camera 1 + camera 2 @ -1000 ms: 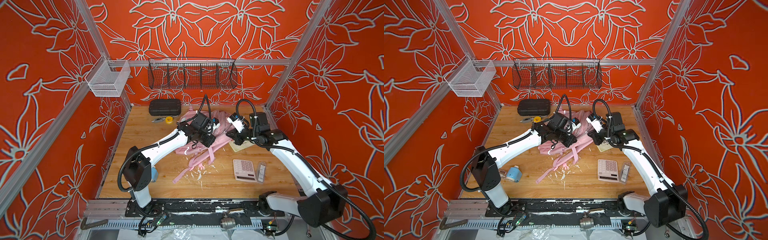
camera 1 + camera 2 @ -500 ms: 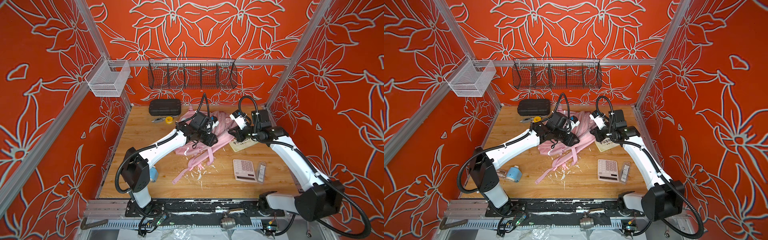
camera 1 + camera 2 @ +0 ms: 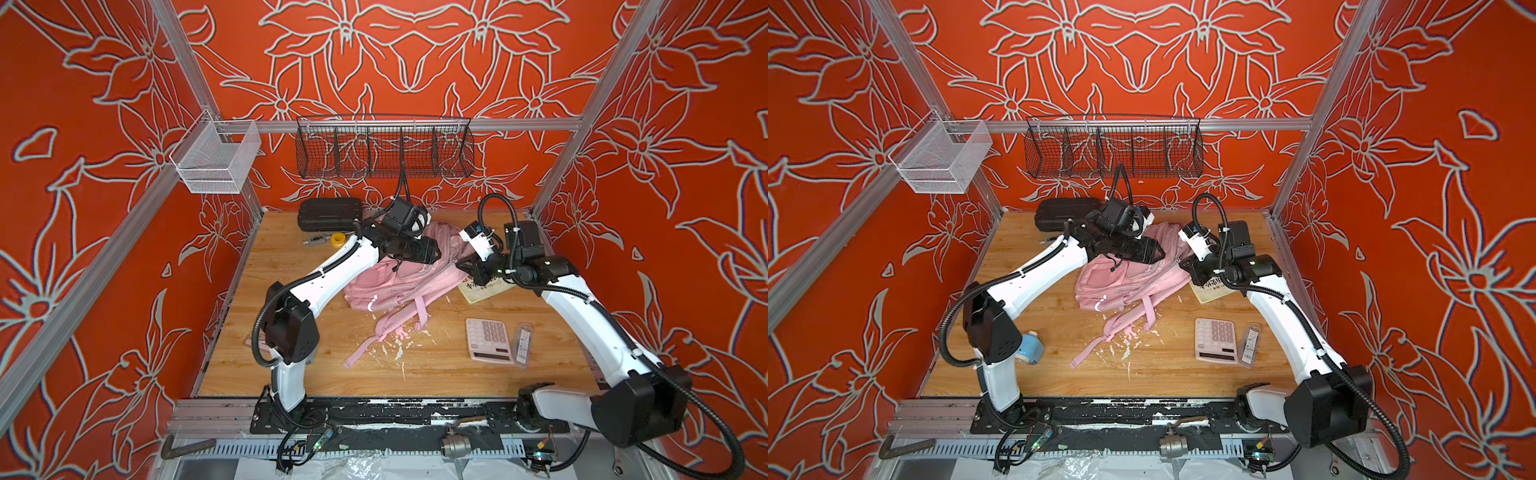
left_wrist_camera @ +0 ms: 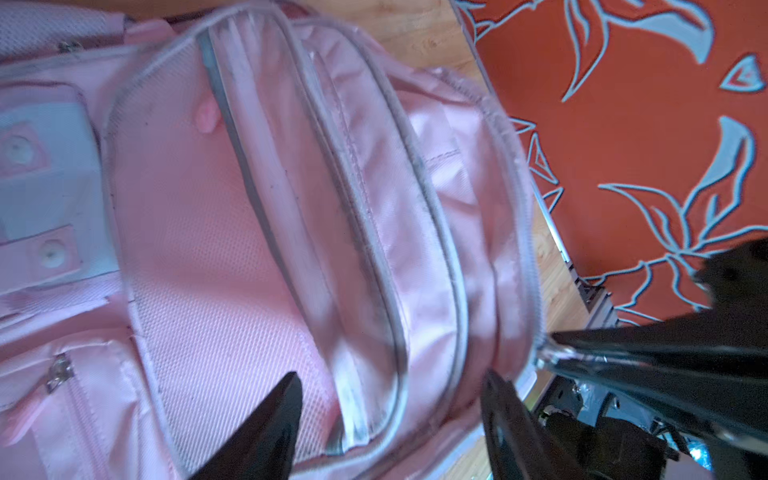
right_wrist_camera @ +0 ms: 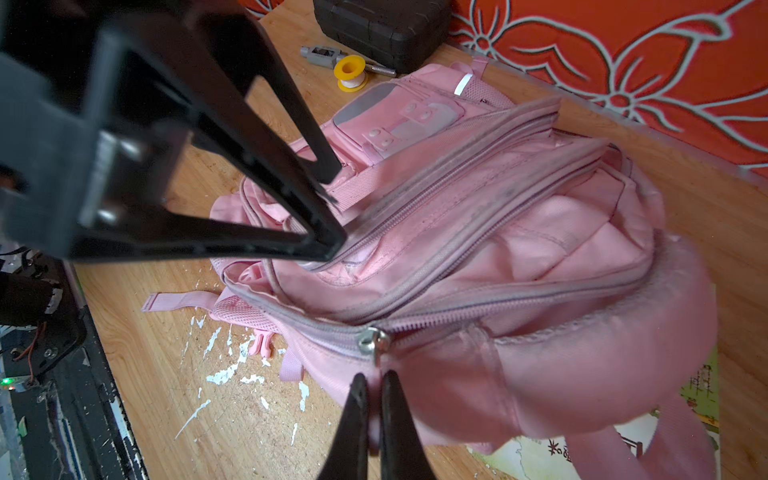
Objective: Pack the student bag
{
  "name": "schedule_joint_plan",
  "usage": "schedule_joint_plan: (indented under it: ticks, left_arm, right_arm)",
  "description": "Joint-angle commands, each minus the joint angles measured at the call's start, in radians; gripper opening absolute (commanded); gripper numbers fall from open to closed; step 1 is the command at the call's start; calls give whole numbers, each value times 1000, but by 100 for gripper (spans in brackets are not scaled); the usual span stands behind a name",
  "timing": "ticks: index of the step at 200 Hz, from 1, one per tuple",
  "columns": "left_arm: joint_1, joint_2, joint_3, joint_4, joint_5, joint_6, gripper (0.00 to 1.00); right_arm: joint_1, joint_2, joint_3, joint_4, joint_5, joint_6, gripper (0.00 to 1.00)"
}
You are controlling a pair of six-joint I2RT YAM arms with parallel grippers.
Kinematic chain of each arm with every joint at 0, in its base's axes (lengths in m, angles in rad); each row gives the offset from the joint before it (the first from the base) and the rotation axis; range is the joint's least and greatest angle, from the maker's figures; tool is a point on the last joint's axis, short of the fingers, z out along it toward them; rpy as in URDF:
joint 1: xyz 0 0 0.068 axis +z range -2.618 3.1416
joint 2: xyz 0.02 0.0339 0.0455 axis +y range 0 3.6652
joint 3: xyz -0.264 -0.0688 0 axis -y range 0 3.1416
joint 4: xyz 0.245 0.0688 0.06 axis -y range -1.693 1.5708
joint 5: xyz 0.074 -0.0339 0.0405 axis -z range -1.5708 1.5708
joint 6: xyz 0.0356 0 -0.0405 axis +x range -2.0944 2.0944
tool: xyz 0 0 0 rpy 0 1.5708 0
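Lying slumped, smudged pale-pink student bag (image 3: pixel 399 282)

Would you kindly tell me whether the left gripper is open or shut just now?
Open: in the left wrist view the left gripper has its jaws well apart, the student bag showing between them.

Two high views, two wrist close-ups
Both top views look steeply down from the front over the whole counter (image 3: pixel 274 266); each wrist camera sits close above the student bag (image 4: pixel 249 208), which all four share.
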Motion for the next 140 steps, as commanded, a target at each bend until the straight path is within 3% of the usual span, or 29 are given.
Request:
schedule_joint_plan:
  ticks: [1, 11, 19, 41, 72, 94, 140]
  left_arm:
    - [-5, 78, 86, -115, -18, -34, 69]
    - [-3, 121, 137, -162, -51, -40, 66]
    - [-2, 152, 178, -195, -57, -41, 56]
    - [7, 180, 210, -162, 14, -96, 0]
    - [54, 108, 153, 60, 108, -305, 0]
    - [103, 66, 127, 175, 115, -432, 0]
    - [127, 43, 131, 277, 114, -551, 0]
  right_arm:
    - [4, -28, 21, 69, -61, -29, 0]
    - [8, -28, 26, 65, -53, -31, 0]
    - [14, -27, 32, 58, -46, -37, 0]
    - [34, -27, 33, 40, 0, -48, 0]
    - [131, -58, -40, 93, 106, -34, 0]
    - [206, -99, -136, 200, 157, -23, 0]
    - [265, -88, -246, 316, 134, -13, 0]
